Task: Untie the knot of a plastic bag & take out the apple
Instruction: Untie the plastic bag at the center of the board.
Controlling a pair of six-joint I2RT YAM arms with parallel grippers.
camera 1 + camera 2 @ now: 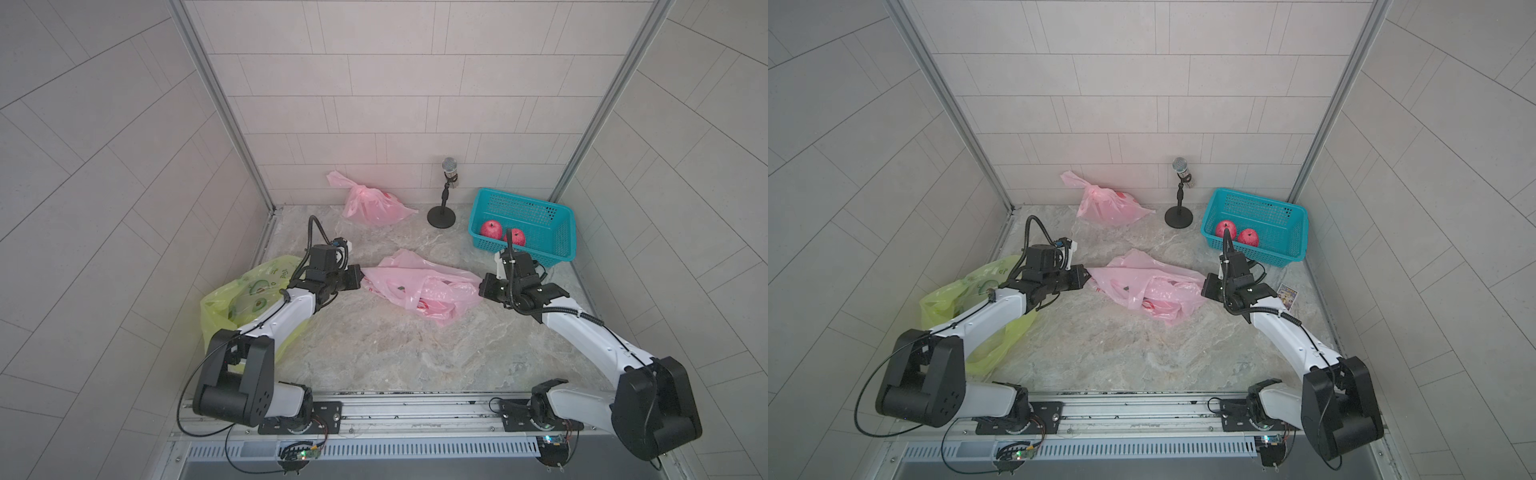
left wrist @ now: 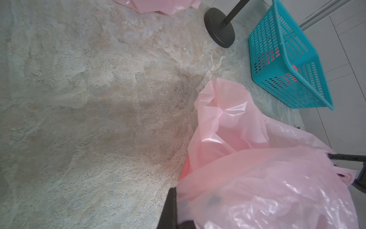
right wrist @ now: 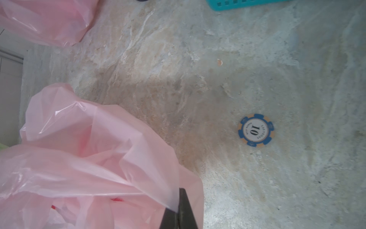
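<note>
Pink film, thin, glossy and much creased: the bag [image 1: 419, 286] lies slack at the middle of the table [image 1: 374, 353], and you hold it at both ends. Left gripper [image 1: 360, 277]: jaws pressed together on the bag's left edge. Right gripper [image 1: 482, 286]: likewise pinching the right edge, where one finger [image 3: 184, 208] bites a fold of film. No tight knot shows from above; it may be loose or hidden in the folds. Red glows through the film near the right end, but you cannot tell apple from print. The step in hand looks like spreading the mouth. Pull the two ends apart slowly and level, since film this thin stretches and tears. Lift a little so the weight inside does not drag. Stop once the opening gapes enough for one gripper to reach in. Also present:

- basket [image 1: 536, 224], teal plastic mesh, rectangular, holding two round red apples [image 1: 491, 230]
- far bag [image 1: 372, 205], pink, knotted
- green bag [image 1: 245, 299], under the left arm
- microphone stand [image 1: 441, 216], with a black disc base
- chip [image 3: 256, 129], blue-rimmed, flat
- tabletop, mottled and stone-like
</note>
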